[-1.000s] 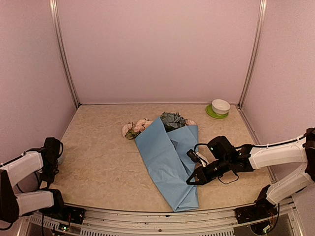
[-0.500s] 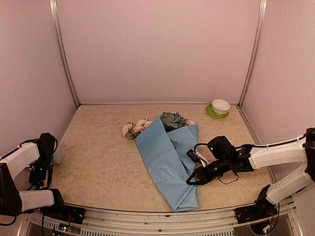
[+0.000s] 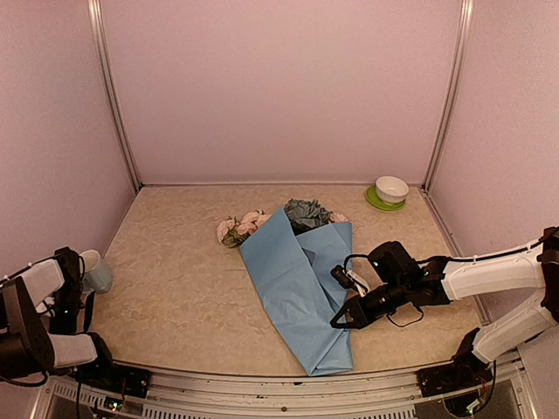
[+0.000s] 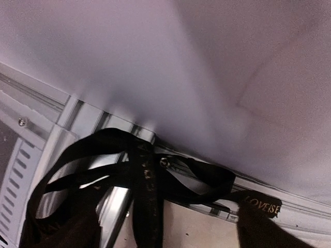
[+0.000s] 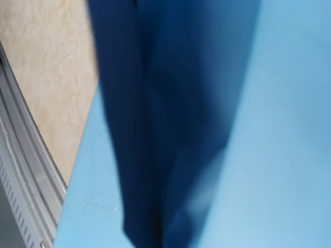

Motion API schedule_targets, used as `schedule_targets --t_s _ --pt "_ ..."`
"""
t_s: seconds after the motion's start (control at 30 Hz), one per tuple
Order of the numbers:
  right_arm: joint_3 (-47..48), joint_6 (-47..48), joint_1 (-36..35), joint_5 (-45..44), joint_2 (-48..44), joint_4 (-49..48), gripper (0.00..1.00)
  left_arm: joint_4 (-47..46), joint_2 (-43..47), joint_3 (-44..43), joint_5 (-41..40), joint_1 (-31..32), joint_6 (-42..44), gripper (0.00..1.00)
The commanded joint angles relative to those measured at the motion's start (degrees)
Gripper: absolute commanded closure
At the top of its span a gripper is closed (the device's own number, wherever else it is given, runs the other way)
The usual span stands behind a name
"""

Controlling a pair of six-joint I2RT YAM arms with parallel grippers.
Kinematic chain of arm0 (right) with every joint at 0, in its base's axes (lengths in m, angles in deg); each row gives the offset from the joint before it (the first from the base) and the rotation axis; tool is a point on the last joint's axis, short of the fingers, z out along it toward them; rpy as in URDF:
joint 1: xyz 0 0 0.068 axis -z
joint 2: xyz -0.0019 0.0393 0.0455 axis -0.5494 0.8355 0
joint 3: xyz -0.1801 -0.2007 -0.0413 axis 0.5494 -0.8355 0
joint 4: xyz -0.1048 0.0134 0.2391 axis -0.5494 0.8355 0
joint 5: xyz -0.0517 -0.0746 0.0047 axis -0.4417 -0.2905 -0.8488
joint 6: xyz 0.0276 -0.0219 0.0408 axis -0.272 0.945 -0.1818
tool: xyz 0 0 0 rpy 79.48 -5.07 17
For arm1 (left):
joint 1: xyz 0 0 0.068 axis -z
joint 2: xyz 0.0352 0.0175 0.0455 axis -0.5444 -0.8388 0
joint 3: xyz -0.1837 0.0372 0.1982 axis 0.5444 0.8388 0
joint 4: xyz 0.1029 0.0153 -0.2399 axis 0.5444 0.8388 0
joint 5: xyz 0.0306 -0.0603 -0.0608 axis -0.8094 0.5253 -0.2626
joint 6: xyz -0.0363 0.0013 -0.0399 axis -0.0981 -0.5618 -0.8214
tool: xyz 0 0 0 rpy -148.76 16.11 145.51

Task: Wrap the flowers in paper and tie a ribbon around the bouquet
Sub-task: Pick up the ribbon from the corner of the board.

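Bouquet [image 3: 301, 262] is lying centrally on the counter [image 3: 175, 288], flowers [image 3: 306, 212] pointing toward the far edge, while the clenched right pincer [image 3: 342, 319] is pressing the paper [image 3: 284, 292] at its right edge. At the near left corner the left pincer [image 4: 165, 233] is gaping, the ribbon [image 4: 139, 175] looping loose ahead of it; unpinched, the ribbon is probably risking slipping off or snagging the rail [image 4: 77, 119].
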Motion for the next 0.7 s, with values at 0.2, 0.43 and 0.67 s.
schedule_targets --t_s 0.2,0.43,0.67 --pt "1.15 1.16 0.34 0.32 -0.8 -0.52 1.0 -8.62 0.86 4.48 8.73 -1.0 5.36 0.6" --pt "1.58 1.52 0.4 0.13 -1.07 -0.21 1.0 -9.32 1.59 4.86 11.01 -0.93 5.05 0.99" --pt "1.36 1.58 0.4 0.23 -1.01 -0.49 1.0 -9.02 10.05 7.4 13.11 -0.98 4.76 1.0"
